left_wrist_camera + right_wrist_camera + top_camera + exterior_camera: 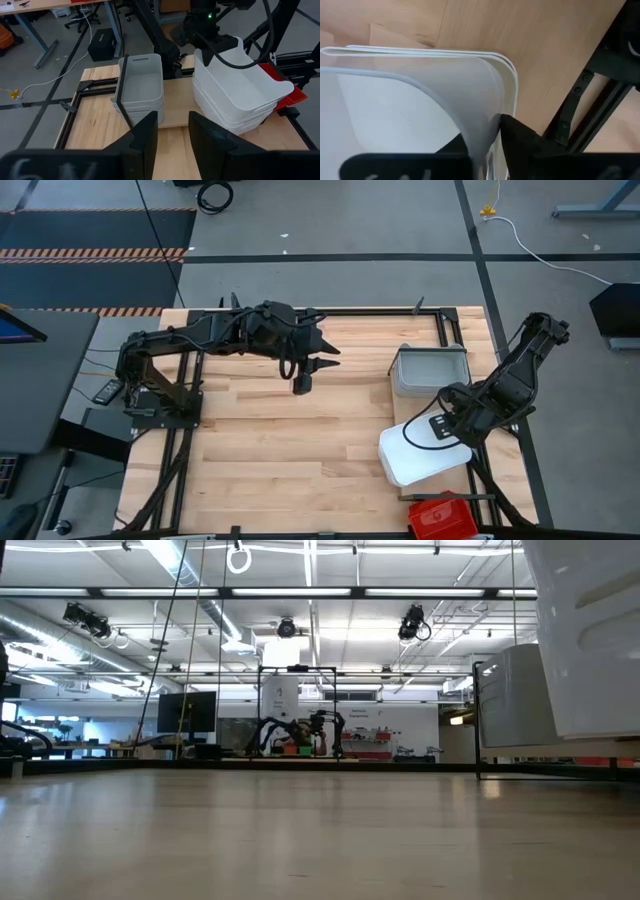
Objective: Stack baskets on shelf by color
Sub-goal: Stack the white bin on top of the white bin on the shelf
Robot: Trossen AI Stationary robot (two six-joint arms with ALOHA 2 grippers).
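The right end effector [490,135] is clamped on the wall of the top white basket [420,458], which sits tilted in the nested white stack [235,95] near the right edge of the surface [270,440]. Just beyond it stand the nested grey baskets [430,370], and a red basket [442,518] shows at the front edge. The left end effector [302,383] hangs over the middle of the surface, its fingers [145,135] narrowly apart and holding nothing
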